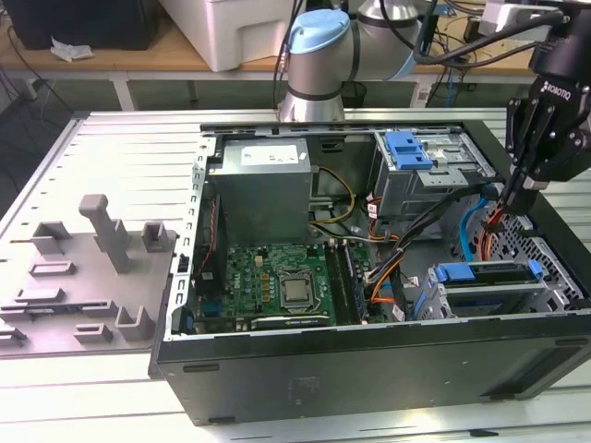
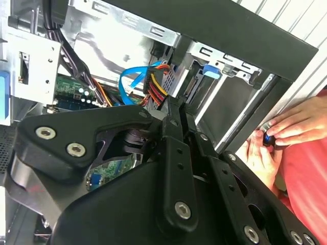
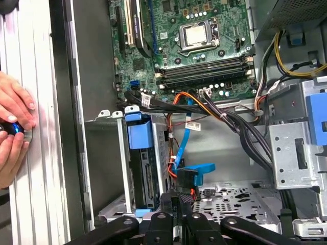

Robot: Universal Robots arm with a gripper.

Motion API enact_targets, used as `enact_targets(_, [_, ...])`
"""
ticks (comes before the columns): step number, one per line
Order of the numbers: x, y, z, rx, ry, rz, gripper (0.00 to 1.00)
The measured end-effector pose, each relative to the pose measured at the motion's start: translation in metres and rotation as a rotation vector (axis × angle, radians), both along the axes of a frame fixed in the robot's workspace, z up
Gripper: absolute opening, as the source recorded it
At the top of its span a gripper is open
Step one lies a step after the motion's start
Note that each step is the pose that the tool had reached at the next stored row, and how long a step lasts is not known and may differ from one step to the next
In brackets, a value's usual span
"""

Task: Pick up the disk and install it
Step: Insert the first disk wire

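Disk (image 1: 499, 274) sits inside drive cage (image 1: 480, 302) | install looks near done | claw (image 1: 511, 201) closed, tips at cable plug (image 3: 186, 178) just beside cage | judgement: work slowly, straight toward cage, avoid snagging loose wires (image 1: 390, 272) or dragging plug sideways.

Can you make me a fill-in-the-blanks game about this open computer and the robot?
The black gripper hangs above the open black computer case at the exterior view's ____ side.
The silver metal disk sitting in its bay has a ____ plastic frame.
Beside the case, a person's two ____ hold a small blue object.
Missing words: right; blue; hands.
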State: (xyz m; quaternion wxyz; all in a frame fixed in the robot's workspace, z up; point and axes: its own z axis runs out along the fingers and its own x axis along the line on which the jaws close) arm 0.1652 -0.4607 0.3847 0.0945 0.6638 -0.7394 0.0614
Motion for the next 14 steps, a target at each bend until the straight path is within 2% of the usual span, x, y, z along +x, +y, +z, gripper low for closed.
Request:
enact_targets(1, [-0.0025, -0.0021, 0.0, 0.0057, -0.0042, 0.0, 0.17])
enact_targets(4, [-0.0057, -0.004, 0.0, 0.0105, -0.0092, 0.003, 0.17])
enact_targets(9, [-0.0059, -0.0041, 0.0, 0.0106, -0.0096, 0.003, 0.17])
enact_targets(14, [-0.0081, -0.0057, 0.0, 0.0109, -0.0209, 0.027, 0.17])
